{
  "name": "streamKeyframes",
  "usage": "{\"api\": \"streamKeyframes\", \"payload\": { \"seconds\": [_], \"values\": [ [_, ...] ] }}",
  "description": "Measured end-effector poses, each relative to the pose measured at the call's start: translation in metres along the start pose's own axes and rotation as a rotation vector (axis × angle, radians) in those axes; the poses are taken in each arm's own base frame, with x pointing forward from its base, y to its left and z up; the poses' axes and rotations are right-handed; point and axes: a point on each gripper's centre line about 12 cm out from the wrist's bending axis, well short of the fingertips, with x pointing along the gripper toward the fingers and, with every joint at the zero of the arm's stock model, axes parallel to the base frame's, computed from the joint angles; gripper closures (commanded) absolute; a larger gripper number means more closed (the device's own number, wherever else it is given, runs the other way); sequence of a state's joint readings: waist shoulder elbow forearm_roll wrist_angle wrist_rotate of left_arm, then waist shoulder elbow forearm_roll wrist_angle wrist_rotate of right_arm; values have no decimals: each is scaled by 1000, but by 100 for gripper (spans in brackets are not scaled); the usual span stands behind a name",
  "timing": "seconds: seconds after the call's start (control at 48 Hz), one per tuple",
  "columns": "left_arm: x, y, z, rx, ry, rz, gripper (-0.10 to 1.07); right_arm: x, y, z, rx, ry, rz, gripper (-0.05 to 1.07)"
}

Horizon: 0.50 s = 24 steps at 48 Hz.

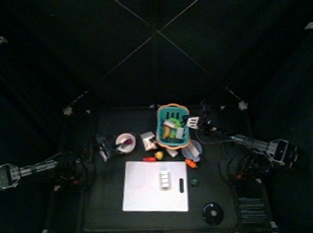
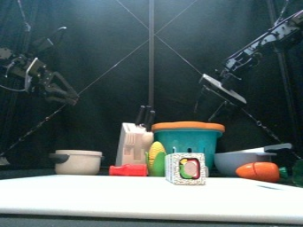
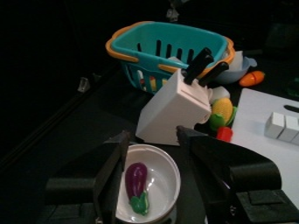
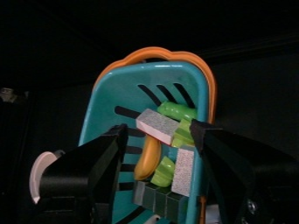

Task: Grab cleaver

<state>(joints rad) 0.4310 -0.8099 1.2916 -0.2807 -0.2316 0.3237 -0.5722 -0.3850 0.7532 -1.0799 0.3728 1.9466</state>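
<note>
we are viewing the knife block (image 3: 173, 107), which is standing on the surface (image 2: 142, 199) beside the teal basket (image 3: 170, 52), with black handles (image 3: 205, 68) rising from its slots; the cleaver is not one of these, but is lying across the blue-grey bowl. placed this way, its blade is lying in the open and the handle is offered for a grip. its long axis is running across the bowl, handle end out over the rim.

the left hand (image 3: 163, 166) is hovering over the white bowl (image 3: 149, 182), which is holding a small purple eggplant (image 3: 138, 179); its jaws are standing apart with nothing between them, and the block is lying just ahead.

the right hand (image 4: 158, 144) is hanging above the basket, jaws spread nearly to their widest and gripping nothing; through them we are seeing the basket's contents, among them a green item (image 4: 176, 114).
</note>
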Motion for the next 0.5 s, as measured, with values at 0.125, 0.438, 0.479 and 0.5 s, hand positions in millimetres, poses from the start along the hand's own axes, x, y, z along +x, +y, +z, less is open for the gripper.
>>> {"api": "streamKeyframes", "payload": {
  "seconds": [0.125,0.438,0.479,0.5],
  "values": [
    [0,0,-1,1,9,-4,12,-18,2,-4,-12,1,50,11],
    [0,-2,-3,7,16,-10,12,-71,3,-41,-37,85,219,11],
    [-1,-2,-3,7,18,-14,12,-77,4,-47,-35,107,241,11],
    [-1,-3,-5,9,23,-17,12,-79,4,-50,-32,116,250,11]
  ]
}}
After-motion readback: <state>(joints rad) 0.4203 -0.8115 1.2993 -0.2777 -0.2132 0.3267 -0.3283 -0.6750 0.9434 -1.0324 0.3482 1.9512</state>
